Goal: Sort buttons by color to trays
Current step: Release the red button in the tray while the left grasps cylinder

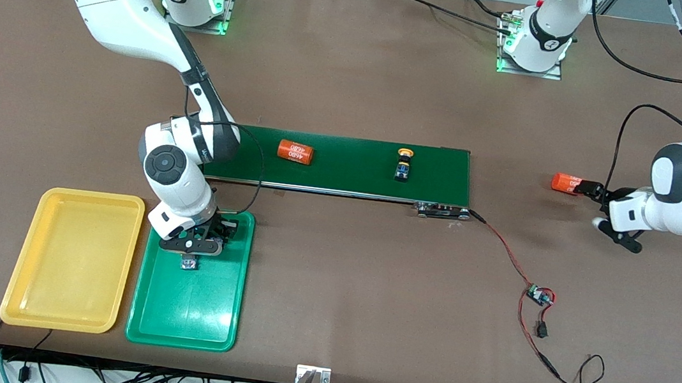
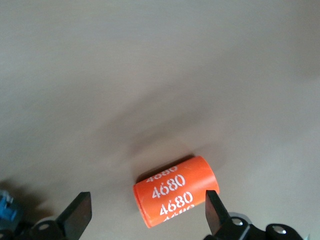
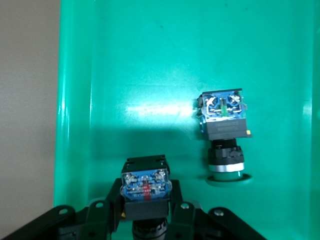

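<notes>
My right gripper (image 1: 215, 235) (image 3: 145, 200) is low over the green tray (image 1: 185, 321) (image 3: 150, 60), at its end nearer the robots. It is shut on a button (image 3: 145, 182) with its blue base showing and its cap hidden. A green-capped button (image 3: 225, 130) lies on its side in the same tray, close beside the gripper. A yellow-capped button (image 1: 404, 163) lies on the belt. The yellow tray (image 1: 73, 264) holds nothing. My left gripper (image 1: 593, 206) (image 2: 147, 205) stands open low over the table, one fingertip close to an orange cylinder (image 1: 566, 183) (image 2: 175, 190).
The dark-green conveyor belt (image 1: 349, 179) runs across the middle of the table, with a second orange cylinder (image 1: 295, 151) on it toward the right arm's end. Red and black wires run from the belt to a small circuit board (image 1: 538, 295) nearer the front camera.
</notes>
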